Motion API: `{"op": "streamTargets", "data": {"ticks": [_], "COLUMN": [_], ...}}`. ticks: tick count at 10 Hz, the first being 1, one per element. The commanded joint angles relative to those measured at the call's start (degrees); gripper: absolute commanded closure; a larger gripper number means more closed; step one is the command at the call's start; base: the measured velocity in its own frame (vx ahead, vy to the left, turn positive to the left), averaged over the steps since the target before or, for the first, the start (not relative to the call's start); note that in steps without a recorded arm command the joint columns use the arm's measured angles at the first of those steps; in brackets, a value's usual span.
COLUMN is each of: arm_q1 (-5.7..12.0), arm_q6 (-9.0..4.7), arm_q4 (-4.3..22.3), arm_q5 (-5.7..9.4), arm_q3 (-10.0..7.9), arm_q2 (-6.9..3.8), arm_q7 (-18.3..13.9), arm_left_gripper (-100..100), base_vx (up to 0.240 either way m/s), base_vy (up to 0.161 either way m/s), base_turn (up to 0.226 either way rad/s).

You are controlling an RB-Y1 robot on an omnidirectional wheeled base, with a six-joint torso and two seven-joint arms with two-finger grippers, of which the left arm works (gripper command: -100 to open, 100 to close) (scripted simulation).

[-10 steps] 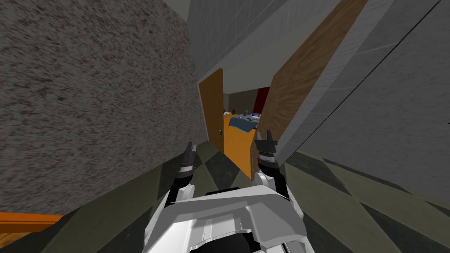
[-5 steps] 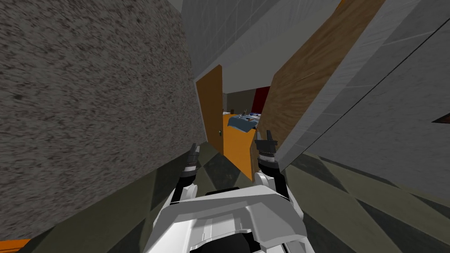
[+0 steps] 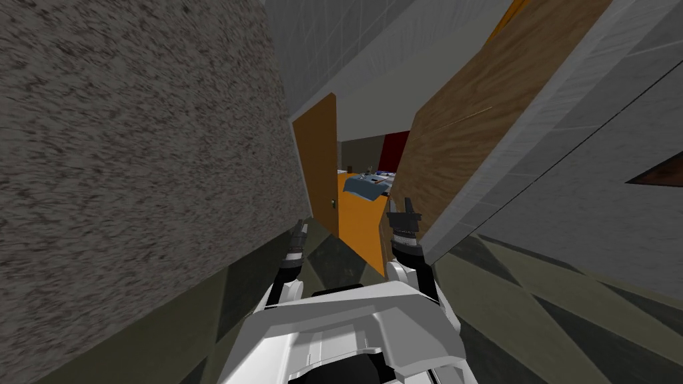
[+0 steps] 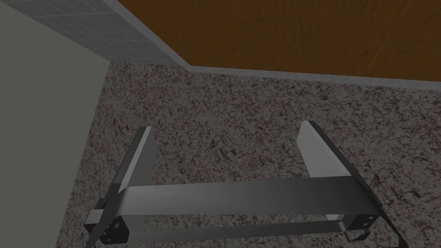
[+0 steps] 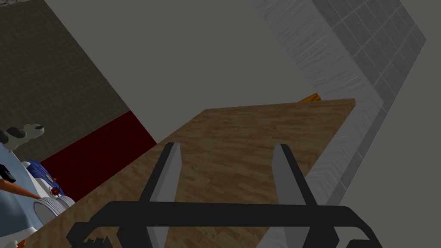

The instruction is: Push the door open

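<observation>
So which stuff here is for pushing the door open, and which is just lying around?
For the job: wooden door; right end effector, open, beside it.
Just around: orange-brown door; blue cloth; speckled wall; left end effector, open.

Left half of the head view: speckled grey wall [image 3: 133,167], meeting a floor [image 3: 533,300] of dark and olive triangles along the bottom. Top middle: pale grey tiled wall [image 3: 313,53]. Centre, far back: orange floor [image 3: 357,223], blue cloth [image 3: 365,187] strewn with small items too tiny to tell, dark red panel [image 3: 395,148] just behind. Right edge: small brown triangle [image 3: 657,175] on plain grey wall. Lower left of the right wrist view: white plates [image 5: 49,206] in a stack, and above them a black-and-white blob [image 5: 21,132].
</observation>
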State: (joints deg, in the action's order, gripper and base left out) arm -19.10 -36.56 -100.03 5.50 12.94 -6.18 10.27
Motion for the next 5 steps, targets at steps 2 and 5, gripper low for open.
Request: {"op": "streamTargets", "data": {"ticks": [2,5], "arm_q1": [1.37,2.54], "arm_q6": [-0.46,-0.87], "arm_q4": [3.6,6.6], "arm_q5": [0.70,1.31], "arm_q3": [1.45,2.63], "arm_q2": [-0.05,-0.08], "arm_q7": [0.1,0.2], "arm_left_gripper": [-100,-100], "base_vx": [0.095,0.105], "base_vy": [0.061,0.065], "base_turn": [-0.105,-0.083]}}
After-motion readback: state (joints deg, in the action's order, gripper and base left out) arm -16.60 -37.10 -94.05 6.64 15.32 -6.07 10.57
